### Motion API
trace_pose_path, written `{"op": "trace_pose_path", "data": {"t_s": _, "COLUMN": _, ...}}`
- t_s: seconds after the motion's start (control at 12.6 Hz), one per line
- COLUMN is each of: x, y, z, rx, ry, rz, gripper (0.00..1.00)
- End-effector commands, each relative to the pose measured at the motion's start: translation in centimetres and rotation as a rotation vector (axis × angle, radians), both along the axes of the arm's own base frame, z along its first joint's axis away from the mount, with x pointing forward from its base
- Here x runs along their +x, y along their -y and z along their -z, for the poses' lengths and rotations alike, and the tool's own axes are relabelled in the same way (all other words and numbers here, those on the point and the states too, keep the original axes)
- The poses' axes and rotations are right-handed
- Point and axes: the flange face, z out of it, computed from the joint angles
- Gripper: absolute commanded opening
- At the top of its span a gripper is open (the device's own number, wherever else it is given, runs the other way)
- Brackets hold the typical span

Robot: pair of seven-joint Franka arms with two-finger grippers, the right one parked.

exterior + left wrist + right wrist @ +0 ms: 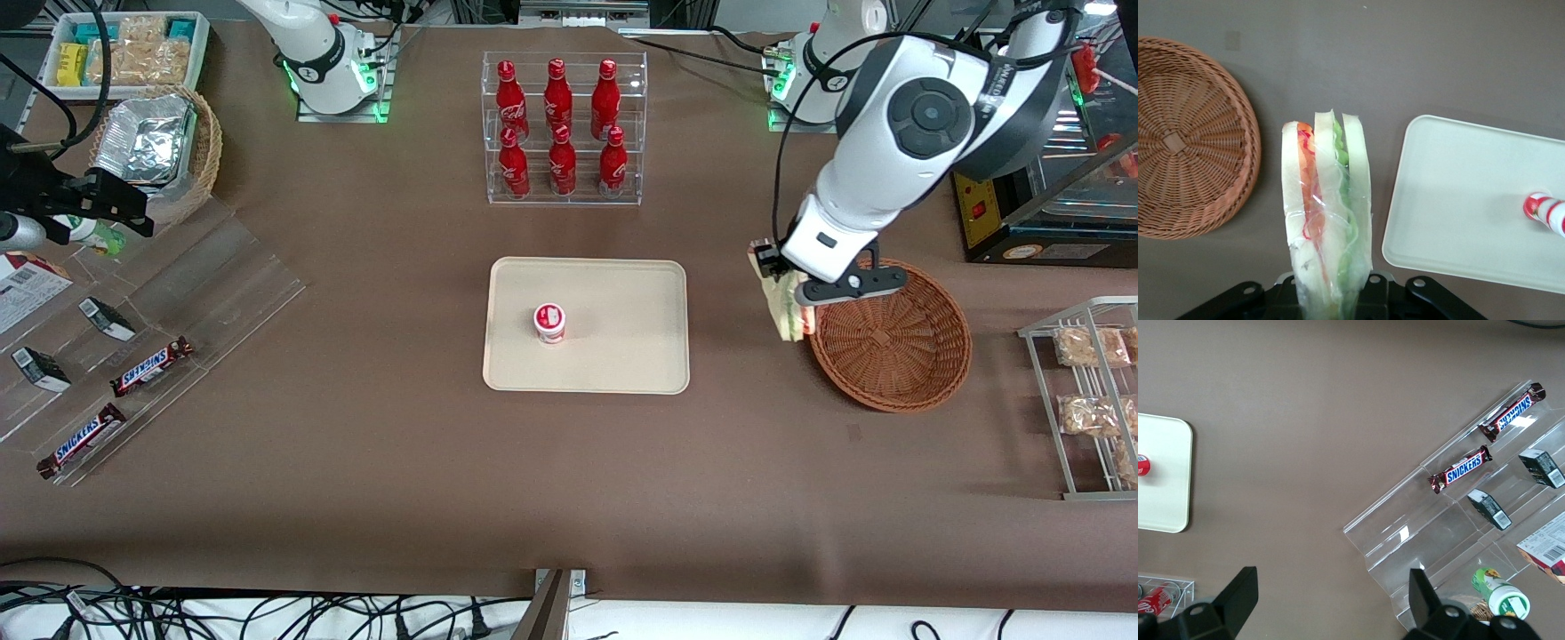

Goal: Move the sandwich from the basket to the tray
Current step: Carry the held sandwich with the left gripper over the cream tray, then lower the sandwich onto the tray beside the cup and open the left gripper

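Gripping the sandwich [1327,220] at one end, the hand [787,289] is clamped on it, its fingers pressed against the two outer bread faces. The hand hangs above the brown tabletop [356,462], over the strip between the basket [893,342] and the tray [587,324], just beside the basket's rim on the side toward the tray.

The sandwich is clear of the basket and held in the air. It stands on edge, so its three pale bread slices and the red and green filling layers show side by side in the wrist view. Its long axis runs straight out from the hand, the free end pointing away from the fingers. Clear wrap covers it.

The basket sits toward the working arm's end of the tabletop. The tray lies at the middle, flat, with a small red-and-white cup [549,322] standing on it.
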Motion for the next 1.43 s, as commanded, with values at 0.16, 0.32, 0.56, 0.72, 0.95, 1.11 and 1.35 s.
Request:
{"op": "trace_pose_path", "data": {"t_s": 0.16, "x": -1.3, "y": 6.5, "z": 2.4, "rx": -0.073, "ry": 0.001, "rz": 0.133, "gripper": 0.0}}
{"op": "trace_pose_path", "data": {"t_s": 0.32, "x": -2.4, "y": 9.6, "z": 5.1, "rx": -0.098, "ry": 0.003, "rz": 0.186, "gripper": 0.0}}
{"op": "trace_pose_path", "data": {"t_s": 0.56, "x": -3.2, "y": 12.5, "z": 9.2, "rx": -0.072, "ry": 0.008, "rz": 0.267, "gripper": 0.0}}
{"op": "trace_pose_path", "data": {"t_s": 0.72, "x": -3.1, "y": 13.3, "z": 12.5, "rx": -0.034, "ry": 0.029, "rz": 0.259, "gripper": 0.0}}
{"op": "trace_pose_path", "data": {"t_s": 0.95, "x": -3.2, "y": 14.9, "z": 18.1, "rx": 0.015, "ry": 0.076, "rz": 0.239, "gripper": 0.0}}
{"op": "trace_pose_path", "data": {"t_s": 1.11, "x": -3.6, "y": 15.4, "z": 20.9, "rx": 0.052, "ry": 0.099, "rz": 0.23, "gripper": 0.0}}
{"op": "trace_pose_path", "data": {"t_s": 1.35, "x": -4.4, "y": 16.5, "z": 22.9, "rx": 0.058, "ry": 0.104, "rz": 0.252, "gripper": 0.0}}
